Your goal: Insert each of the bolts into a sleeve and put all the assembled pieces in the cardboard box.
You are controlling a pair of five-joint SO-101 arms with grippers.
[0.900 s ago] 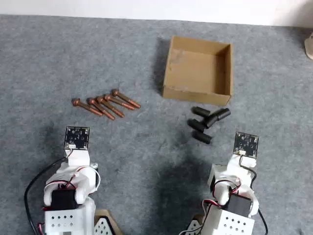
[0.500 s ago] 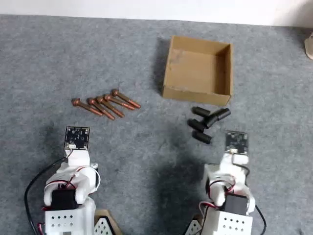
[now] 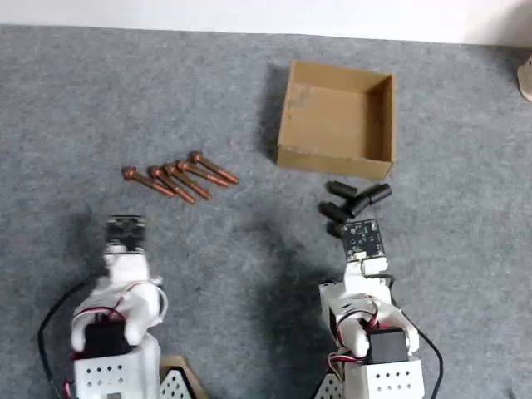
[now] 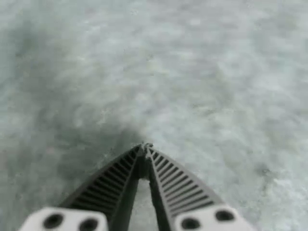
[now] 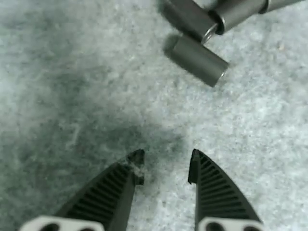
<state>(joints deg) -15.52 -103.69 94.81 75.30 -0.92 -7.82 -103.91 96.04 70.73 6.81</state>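
Right tool (image 5: 166, 166) parted, empty, near sleeve (image 5: 199, 60); left tool (image 4: 145, 148) closed.

No readable text, label or number shows on anything.

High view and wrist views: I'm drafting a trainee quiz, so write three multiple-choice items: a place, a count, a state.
1. Where are the sleeves relative to the cardboard box? A inside it; B on the grey carpet outside its near wall; C behind it.
2. How many bolts? A three; B five; C seven.
3. On the right gripper, the fingers are: A open, empty; B shut on a sleeve; C shut on a bolt.
B, they lie before the box; B, five heads show; A, bare carpet shows between them.
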